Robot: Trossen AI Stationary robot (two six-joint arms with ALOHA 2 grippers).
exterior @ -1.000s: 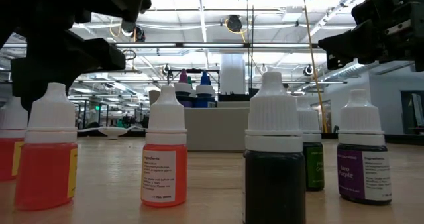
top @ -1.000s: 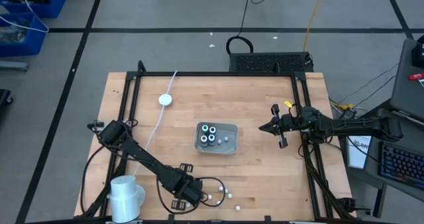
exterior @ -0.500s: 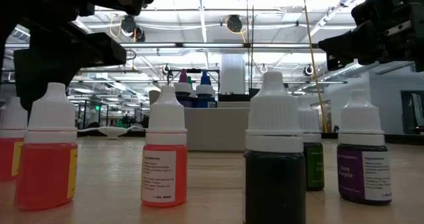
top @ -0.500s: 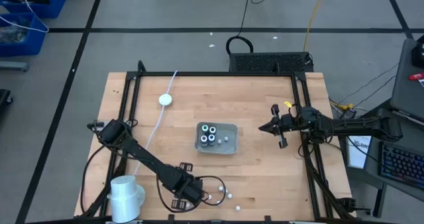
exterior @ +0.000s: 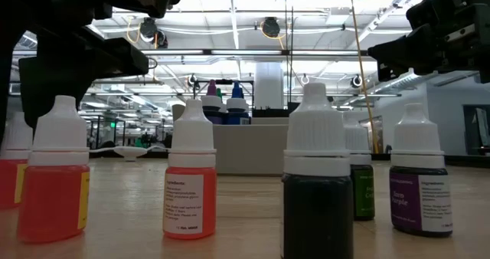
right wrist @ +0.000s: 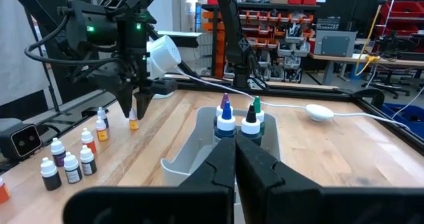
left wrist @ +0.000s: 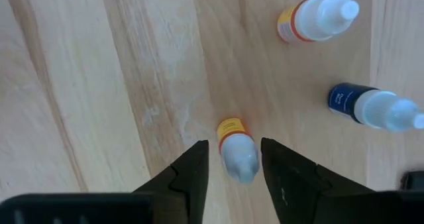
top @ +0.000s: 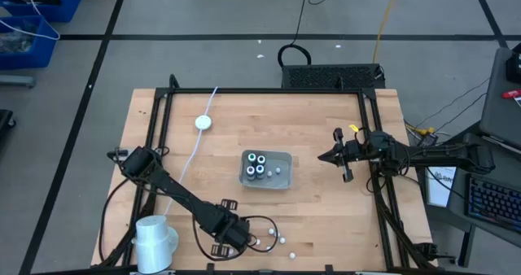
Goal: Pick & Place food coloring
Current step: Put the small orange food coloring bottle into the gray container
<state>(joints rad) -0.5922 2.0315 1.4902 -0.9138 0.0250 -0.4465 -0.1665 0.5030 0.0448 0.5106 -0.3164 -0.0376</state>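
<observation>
Left end effector (left wrist: 228, 159), fingers apart, straddles an upright orange-labelled bottle (left wrist: 236, 152), lower centre of frame. Off-centre closing could tip it. Right end effector (right wrist: 233, 159) together, idle.

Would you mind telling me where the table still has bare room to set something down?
Bare wood lies between the grey tray and the right gripper, and along the far edge. It is crowded near the left gripper, among the food coloring bottles.

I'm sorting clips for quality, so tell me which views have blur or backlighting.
Low view: ceiling lights backlight the left gripper into a silhouette. Left wrist view: the orange-labelled bottle between the fingers looks soft. High view: evenly lit, sharp.
</observation>
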